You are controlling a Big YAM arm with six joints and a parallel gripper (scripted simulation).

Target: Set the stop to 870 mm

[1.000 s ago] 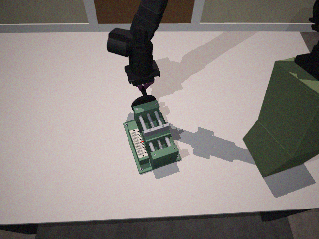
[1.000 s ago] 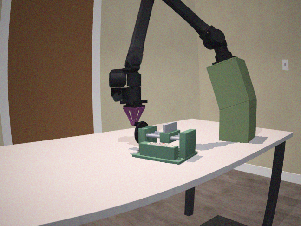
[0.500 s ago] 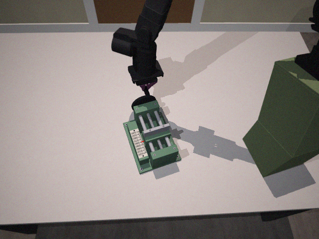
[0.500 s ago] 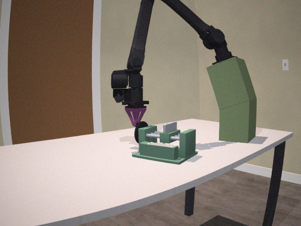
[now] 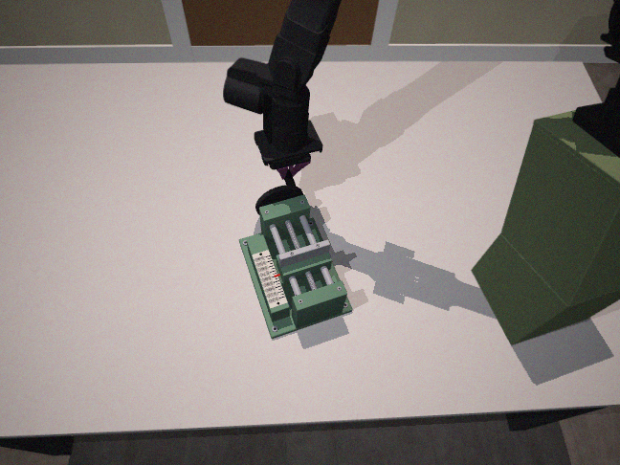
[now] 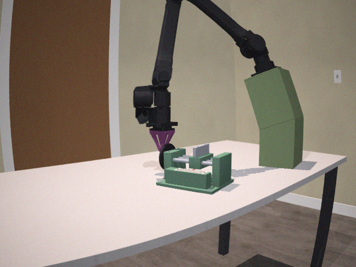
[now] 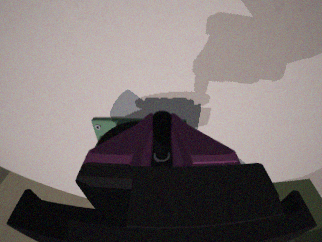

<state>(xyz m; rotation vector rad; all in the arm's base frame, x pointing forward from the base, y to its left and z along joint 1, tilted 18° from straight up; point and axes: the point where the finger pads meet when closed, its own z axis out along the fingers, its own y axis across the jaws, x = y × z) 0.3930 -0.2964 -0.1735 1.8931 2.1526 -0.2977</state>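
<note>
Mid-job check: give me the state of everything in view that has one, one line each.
gripper: shut on the handwheel's crank handle, pointing down.
handwheel: gripped, not released.
stop: about midway along the rails.
red pointer: near mid-scale; number unreadable.

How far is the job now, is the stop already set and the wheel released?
Done: the gripper has reached the black handwheel and is shut on its handle. In hand: setting the grey stop, which sits about midway along the rods; the red pointer marks the scale, whose numbers are too small to read. Left: confirming 870, then letting go.
</note>
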